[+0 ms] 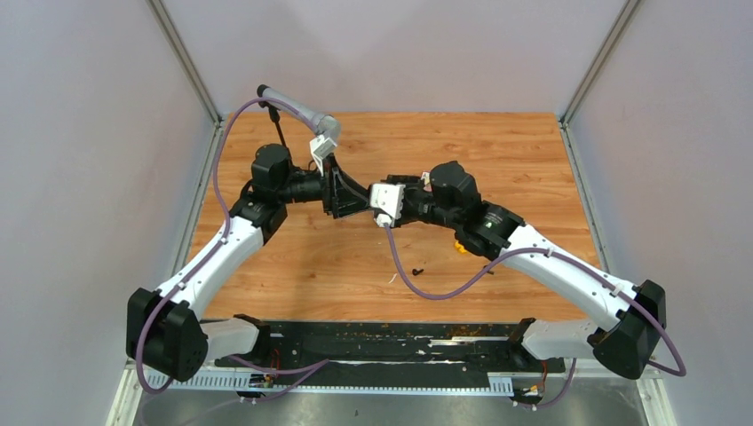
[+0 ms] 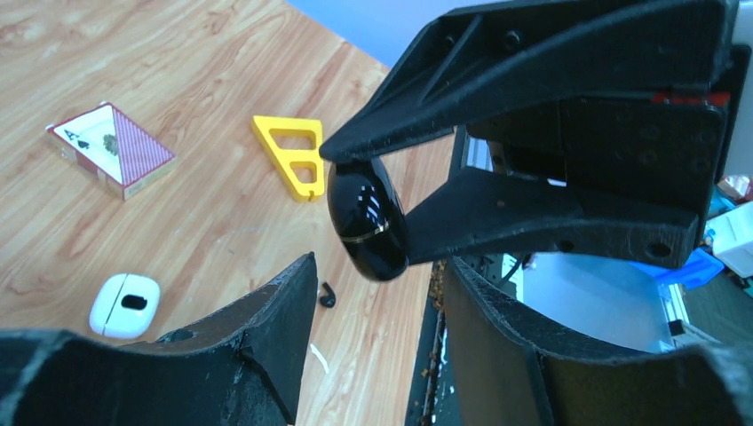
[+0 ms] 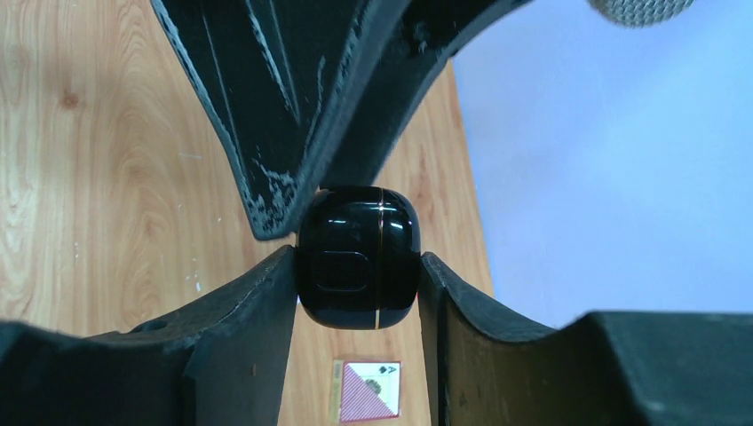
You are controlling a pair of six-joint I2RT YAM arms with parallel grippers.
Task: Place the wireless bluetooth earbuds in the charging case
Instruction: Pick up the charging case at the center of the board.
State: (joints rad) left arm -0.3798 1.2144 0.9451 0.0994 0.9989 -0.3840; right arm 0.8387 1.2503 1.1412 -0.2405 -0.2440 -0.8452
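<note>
Well, from my left wrist, going left to right: a pack of playing cards (image 2: 111,151) lies flat and a white case (image 2: 124,304) sits nearer me. Then comes a yellow triangular frame (image 2: 293,155). One black earbud (image 2: 328,295) lies loose on the wood beside my left fingertip, with a thin white sliver (image 2: 318,357) near it.

My left gripper (image 2: 380,266) has its jaws spread, holding nothing. Just beyond them, my right gripper (image 3: 357,266) pinches the closed, glossy black charging case (image 2: 366,217) by its sides, clear of the table (image 1: 533,160).

From above, my arms cover the white case and most of the cards; only a corner of the cards, the earbud speck, the sliver and a bit of yellow show. At my right wrist, the left fingers loom over the case and block some of the wood, with only the cards below.

The tabletop is wood-grain, with pale walls and metal corner posts around it.
</note>
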